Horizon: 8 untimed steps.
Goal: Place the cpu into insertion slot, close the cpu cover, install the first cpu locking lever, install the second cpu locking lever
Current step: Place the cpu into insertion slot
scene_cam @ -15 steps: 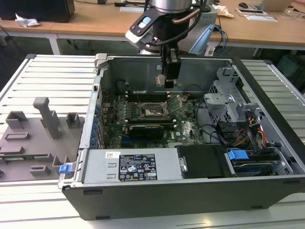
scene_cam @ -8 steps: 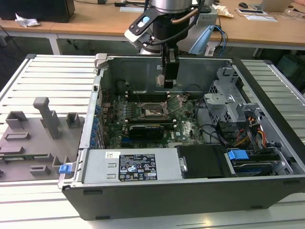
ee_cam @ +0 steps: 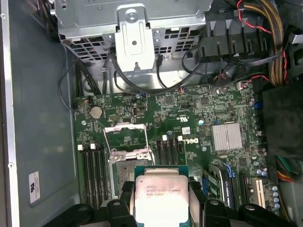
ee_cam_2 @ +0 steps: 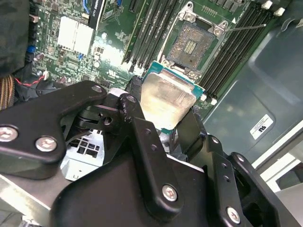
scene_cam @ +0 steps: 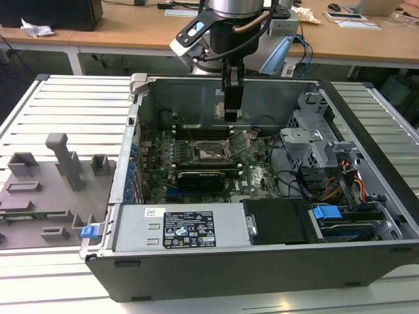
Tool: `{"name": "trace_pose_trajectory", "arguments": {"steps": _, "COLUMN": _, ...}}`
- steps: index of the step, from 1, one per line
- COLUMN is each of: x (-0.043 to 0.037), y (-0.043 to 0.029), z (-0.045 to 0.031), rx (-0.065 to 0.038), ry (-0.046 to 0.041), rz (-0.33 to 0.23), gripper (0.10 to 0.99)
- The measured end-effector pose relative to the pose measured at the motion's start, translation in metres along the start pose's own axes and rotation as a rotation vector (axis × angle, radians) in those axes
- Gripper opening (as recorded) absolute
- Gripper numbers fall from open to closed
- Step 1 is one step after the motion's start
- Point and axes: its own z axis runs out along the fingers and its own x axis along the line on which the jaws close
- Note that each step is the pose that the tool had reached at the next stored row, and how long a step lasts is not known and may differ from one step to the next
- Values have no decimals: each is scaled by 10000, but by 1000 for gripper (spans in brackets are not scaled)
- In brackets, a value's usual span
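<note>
gripper [scene_cam: 230, 112]: clamped on the chip's edges, at one o'clock from the socket [scene_cam: 213, 154] in the exterior view
chip [ee_cam_2: 166, 100]: held apart from the empty socket
cover [ee_cam: 128, 153]: swung open

The open case [scene_cam: 262, 271] sits on the slatted table [scene_cam: 65, 104], with the fixture tray [scene_cam: 33, 203] outside it on the exterior view's left. Inside, the motherboard [scene_cam: 255, 176] lies flat on the case floor, the power supply [scene_cam: 190, 229] along the near wall, and the drive cage [scene_cam: 308, 140] on the exterior view's right. Over the board hangs the gripper [scene_cam: 230, 116], with the cpu [ee_cam: 158, 196] between its fingers, above the socket [ee_cam: 125, 172] and clear of it. The cpu cover [ee_cam: 124, 127] lies swung open just beside the socket.
</note>
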Motion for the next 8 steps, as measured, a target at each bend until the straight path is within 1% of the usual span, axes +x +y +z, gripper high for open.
{"name": "trace_pose_trajectory", "arguments": {"steps": 8, "x": 0, "y": -1, "z": 19, "rx": -2, "ry": -14, "rz": 170, "gripper": 541}}
